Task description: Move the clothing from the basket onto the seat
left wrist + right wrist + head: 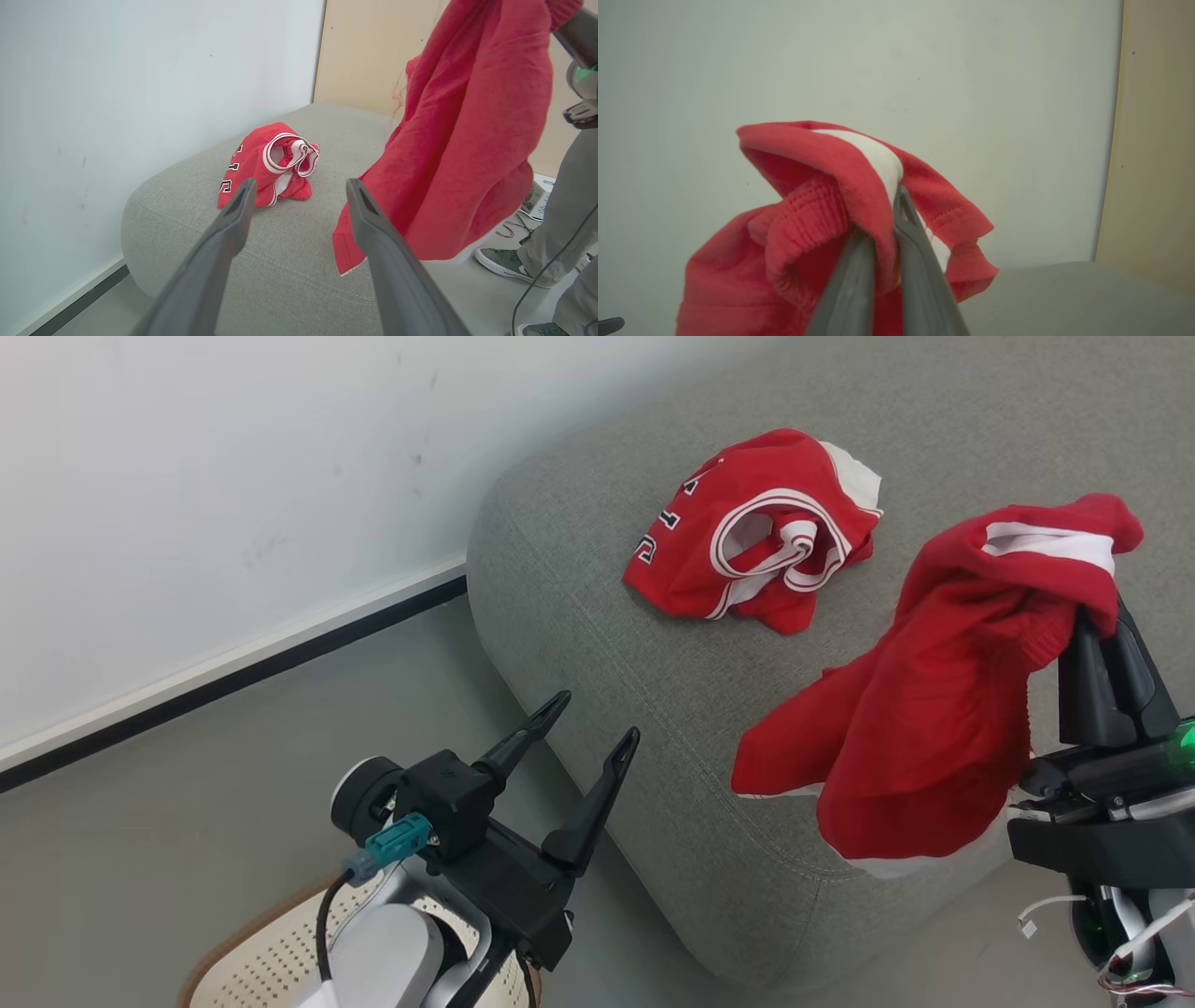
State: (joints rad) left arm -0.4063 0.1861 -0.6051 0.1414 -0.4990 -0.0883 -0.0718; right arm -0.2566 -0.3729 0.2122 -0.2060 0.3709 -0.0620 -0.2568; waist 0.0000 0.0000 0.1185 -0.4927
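Left wrist view, grey shoe (pixel 507 263), head view, basket (pixel 273 956)

A: Upper centre, head view: the crumpled red jersey (pixel 747 537) with white trim. Material?
B: Soft matt cloth. Beneath it, the large grey seat cushion (pixel 579 644): coarse woven upholstery, stitched seams.
A: Right of frame?
B: A hanging red garment (pixel 924 709), matt knit with a ribbed band. Lower left: cream perforated basket (pixel 271 952), smooth plastic, brown woven-look rim; left gripper (pixel 597 717), matt dark fingers (pixel 596 803).

seat (pixel 653 663) front bare, jersey (pixel 747 532) behind, garment (pixel 934 709) right
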